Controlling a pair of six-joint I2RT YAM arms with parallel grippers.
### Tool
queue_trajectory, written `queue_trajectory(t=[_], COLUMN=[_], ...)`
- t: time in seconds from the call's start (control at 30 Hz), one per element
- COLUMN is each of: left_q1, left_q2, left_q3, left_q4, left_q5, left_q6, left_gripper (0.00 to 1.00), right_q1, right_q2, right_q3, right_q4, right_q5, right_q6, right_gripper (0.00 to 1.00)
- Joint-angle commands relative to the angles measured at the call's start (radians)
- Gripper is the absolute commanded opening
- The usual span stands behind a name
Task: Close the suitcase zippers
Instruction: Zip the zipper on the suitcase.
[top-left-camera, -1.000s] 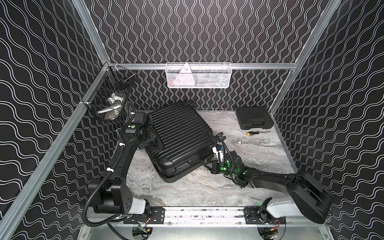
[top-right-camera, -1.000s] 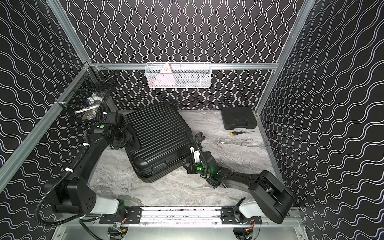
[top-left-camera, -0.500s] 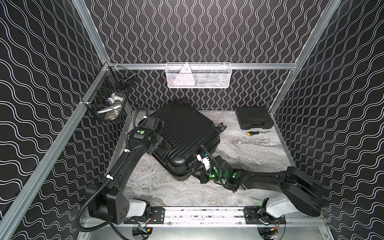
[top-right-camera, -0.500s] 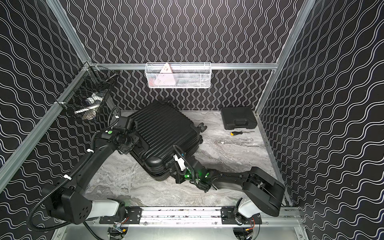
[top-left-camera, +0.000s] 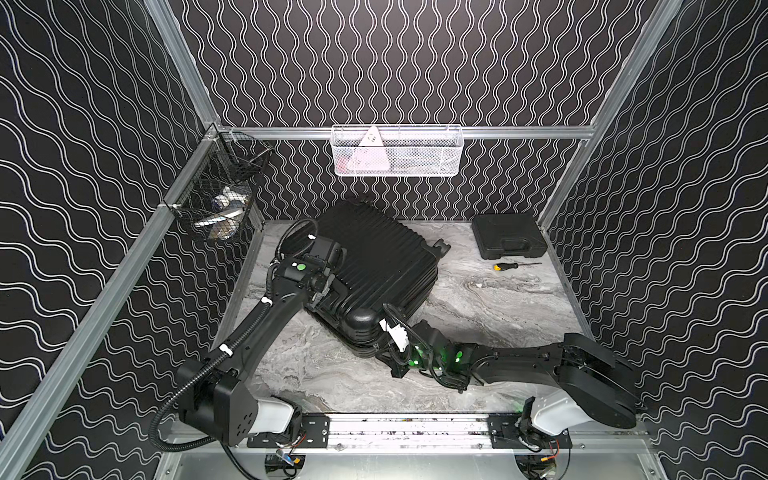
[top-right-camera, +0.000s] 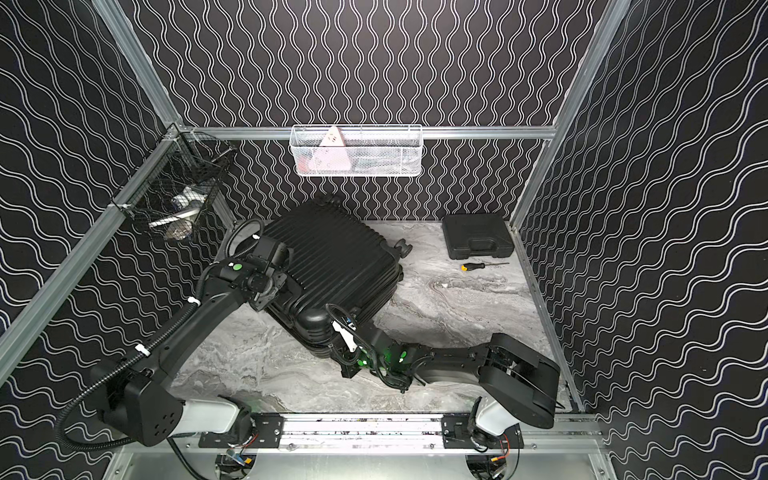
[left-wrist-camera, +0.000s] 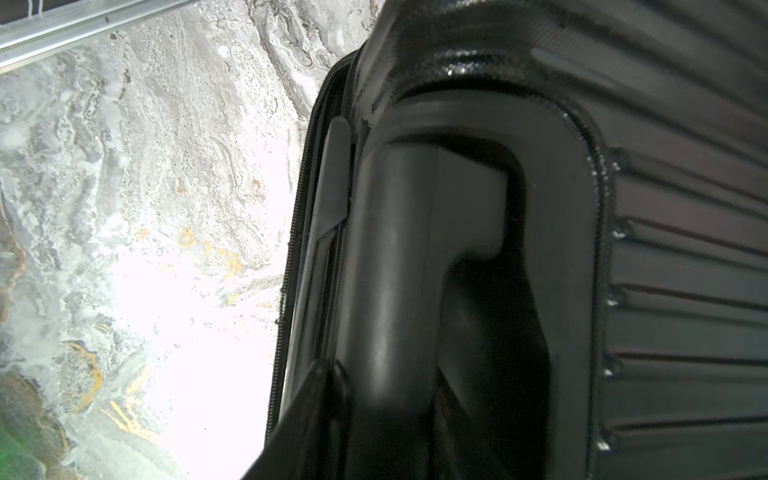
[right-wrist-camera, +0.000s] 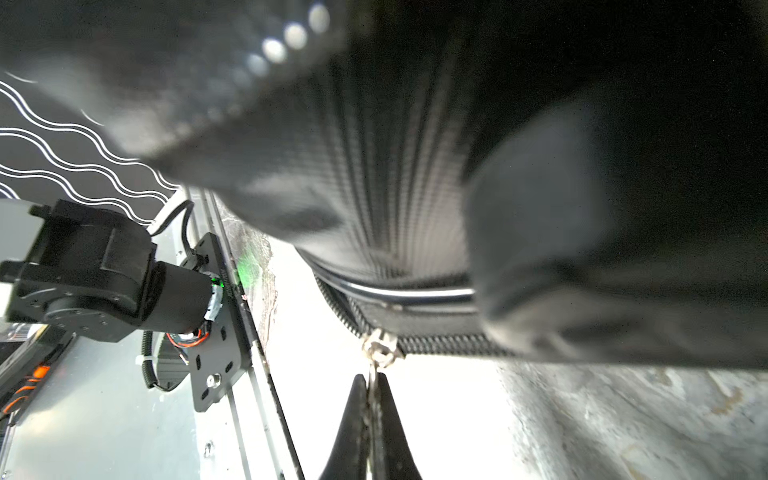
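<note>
since a second ago the suitcase (top-left-camera: 374, 257) has swung round a little, and the right gripper has moved toward the left arm's side and the front rail.

the right gripper (right-wrist-camera: 372, 380) is pinched tight on the small metal zipper pull (right-wrist-camera: 380, 347), its two dark fingers pressed together with the tab between them. the pull hangs from the zipper track (right-wrist-camera: 436, 345), a band of black teeth along the bottom edge of the case. that part of the right wrist view is blurred.

the left gripper (top-left-camera: 323, 296) sits against the case's left side, at a black handle (left-wrist-camera: 395, 270) set in a recess. one finger (left-wrist-camera: 309, 415) shows on each side of the handle. i cannot tell whether it is gripping or standing apart.

the case lies flat on one shell, both halves together, turned diagonally on the marble table (top-left-camera: 478, 299), toward the left and back of it. its upper shell is glossy black and ribbed, with a rounded corner (top-left-camera: 361, 328) nearest the right gripper and a wheel (top-left-camera: 440, 249) sticking out on the far right side. in the left wrist view a line of teeth (left-wrist-camera: 291, 249) follows the seam next to the handle.

well apart, at the back right, lie a flat black tool case (top-left-camera: 509, 236) and a screwdriver (top-left-camera: 513, 265) just in front of it.
</note>
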Motion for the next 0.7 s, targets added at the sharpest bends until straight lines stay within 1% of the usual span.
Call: queue_trajectory(t=[0.0, 0.03, 0.1, 0.13, 0.2, 0.27, 0.33, 0.4, 0.47, 0.53, 0.6, 0.67], left_q1=[-0.013, -0.012, -0.013, -0.012, -0.011, -0.006, -0.006, -0.006, -0.007, -0.006, -0.003, 0.004], left_q2=[-0.005, -0.008, -0.014, -0.019, -0.024, -0.029, -0.040, -0.050, -0.044, -0.032, -0.030, -0.037], left_q3=[0.028, 0.036, 0.055, 0.055, 0.054, 0.070, 0.086, 0.100, 0.132, 0.164, 0.158, 0.143], left_q4=[0.177, 0.169, 0.166, 0.205, 0.294, 0.306, 0.305, 0.286, 0.229, 0.137, 0.094, 0.076], left_q5=[0.087, 0.063, 0.018, 0.018, 0.054, 0.103, 0.206, 0.363, 0.437, 0.530, 0.551, 0.596], left_q6=[-0.035, 0.018, 0.144, 0.259, 0.507, 0.759, 1.031, 1.267, 1.437, 1.652, 1.804, 1.952], left_gripper=[0.75, 0.83, 0.98, 0.99, 0.99, 0.99, 0.99, 0.99, 0.98, 0.95, 0.97, 0.94], right_q1=[-0.019, -0.041, -0.097, -0.128, -0.180, -0.219, -0.256, -0.284, -0.310, -0.335, -0.356, -0.370], right_q2=[-0.048, -0.069, -0.110, -0.131, -0.166, -0.197, -0.229, -0.257, -0.283, -0.304, -0.318, -0.324], right_q3=[-0.038, -0.061, -0.097, -0.116, -0.142, -0.156, -0.163, -0.170, -0.180, -0.195, -0.208, -0.214], right_q4=[-0.005, -0.003, -0.006, -0.012, -0.037, -0.086, -0.137, -0.175, -0.200, -0.217, -0.218, -0.226], right_q5=[-0.028, -0.019, -0.031, -0.047, -0.077, -0.076, -0.087, -0.097, -0.102, -0.107, -0.118, -0.122], right_q6=[0.006, 0.019, 0.033, 0.038, 0.024, 0.000, -0.025, -0.039, -0.049, -0.050, -0.045, -0.041], right_gripper=[0.00, 0.00, 0.00, 0.00, 0.00, 0.00, 0.00, 0.00, 0.00, 0.00, 0.00, 0.00])
